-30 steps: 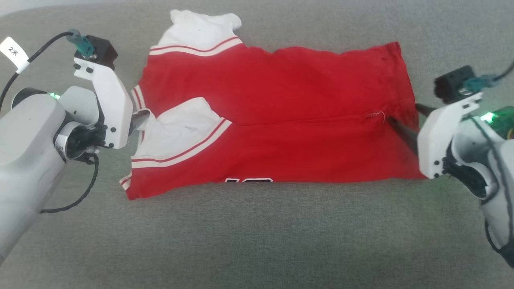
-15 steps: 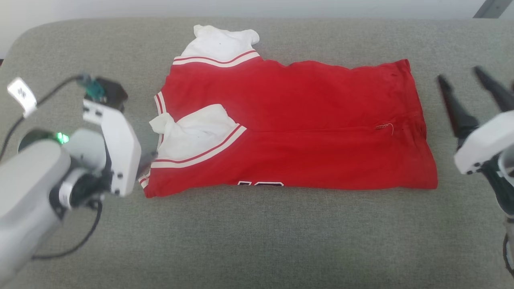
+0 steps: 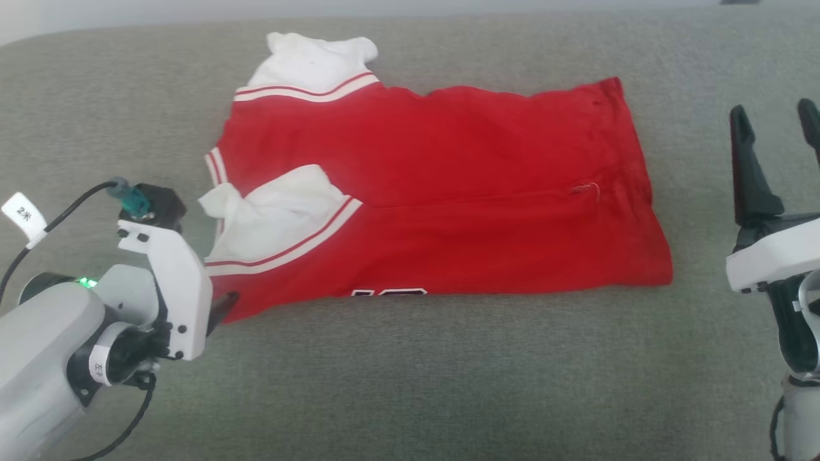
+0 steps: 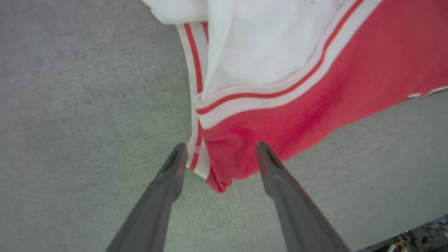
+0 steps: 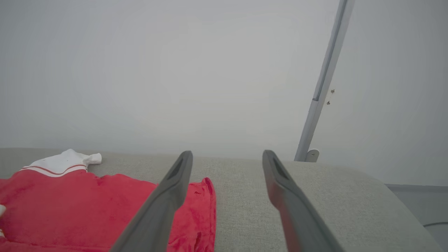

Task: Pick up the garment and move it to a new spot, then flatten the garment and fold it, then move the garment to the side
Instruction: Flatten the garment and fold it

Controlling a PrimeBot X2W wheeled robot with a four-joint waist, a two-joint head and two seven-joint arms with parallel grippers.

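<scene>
Here: one garment [image 3: 448, 192]; left hand [image 4: 220, 146], right hand [image 3: 773, 110] both spread.

The garment [image 3: 442, 192] lies flat and low across the middle of the desk [image 3: 416, 384], so a pass over it is open. A broad bare strip runs along the near side, and more bare top lies to the left and right. The right end effector [image 3: 773, 110], fingers spread, stands apart from the hem with a clear gap between. The left end effector [image 4: 220, 146], also spread, straddles the garment's near-left corner; whether its tips touch the fabric is hard to say. Behind the garment only a narrow strip is left before the wall [image 5: 175, 70]. A pole [image 5: 325, 80] stands behind the far edge, to the right.
</scene>
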